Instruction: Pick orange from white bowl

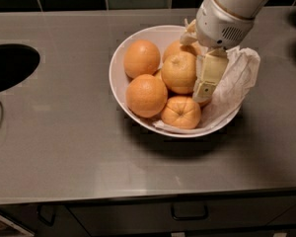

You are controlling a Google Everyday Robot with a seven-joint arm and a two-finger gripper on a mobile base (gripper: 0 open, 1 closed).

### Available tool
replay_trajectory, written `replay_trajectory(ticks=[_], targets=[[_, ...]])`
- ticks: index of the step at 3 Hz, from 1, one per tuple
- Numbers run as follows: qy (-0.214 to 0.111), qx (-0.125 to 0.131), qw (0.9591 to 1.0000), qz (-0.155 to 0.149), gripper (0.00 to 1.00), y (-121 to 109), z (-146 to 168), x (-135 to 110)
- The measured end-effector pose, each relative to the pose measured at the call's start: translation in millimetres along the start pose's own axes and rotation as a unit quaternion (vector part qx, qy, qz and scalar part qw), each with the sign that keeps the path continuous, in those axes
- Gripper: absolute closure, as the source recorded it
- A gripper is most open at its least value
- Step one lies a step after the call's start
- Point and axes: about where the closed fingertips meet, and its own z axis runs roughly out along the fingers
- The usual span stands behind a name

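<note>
The white bowl (pixel 114 78) stands on the grey counter, right of centre. The orange (pixel 178 72), the largest and palest fruit with a small stem dimple, lies on top of the pile in the middle of the bowl. My gripper (pixel 203 89) comes down from the upper right on a white arm. It is inside the bowl, right against the right side of the orange. Its left side is in view in front of the fruit.
Two deeper-orange oranges (pixel 141 58) (pixel 146 95) and a smaller creased one (pixel 181 111) fill the bowl's left and front. Crumpled white paper (pixel 237 78) lines its right side. A dark round opening (pixel 10 65) is in the counter at left. A drawer handle (pixel 189 212) is below.
</note>
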Motion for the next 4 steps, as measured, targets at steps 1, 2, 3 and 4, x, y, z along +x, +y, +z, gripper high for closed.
replay_trajectory(ticks=[1, 2, 3, 4], targets=[[0.002, -0.003, 1.0000, -0.004, 0.17, -2.4, 1.0, -3.3], [0.002, -0.005, 1.0000, -0.006, 0.17, -4.1, 1.1, -5.3], [0.005, -0.005, 0.9998, -0.016, 0.18, 1.6, -0.7, -16.5], [0.007, -0.001, 0.9997, -0.025, 0.18, 7.4, -5.3, -26.5]])
